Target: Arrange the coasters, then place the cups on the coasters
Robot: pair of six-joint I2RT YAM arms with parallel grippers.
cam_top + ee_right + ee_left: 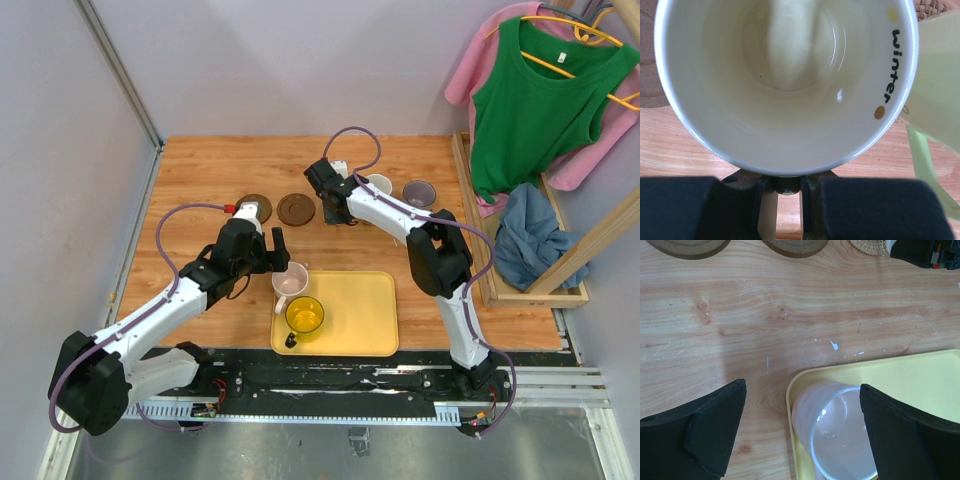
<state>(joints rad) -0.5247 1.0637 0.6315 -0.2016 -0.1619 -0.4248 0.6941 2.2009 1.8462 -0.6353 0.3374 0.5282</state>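
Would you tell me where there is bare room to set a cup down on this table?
The tray's right half is bare, as is the wood behind the coasters. It is crowded at the tray's left side, with the pink cup, yellow cup and left claw.

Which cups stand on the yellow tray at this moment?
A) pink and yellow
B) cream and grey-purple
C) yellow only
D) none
A: the pink cup stands in the far left corner of the yellow tray, and the yellow cup stands just in front of it.
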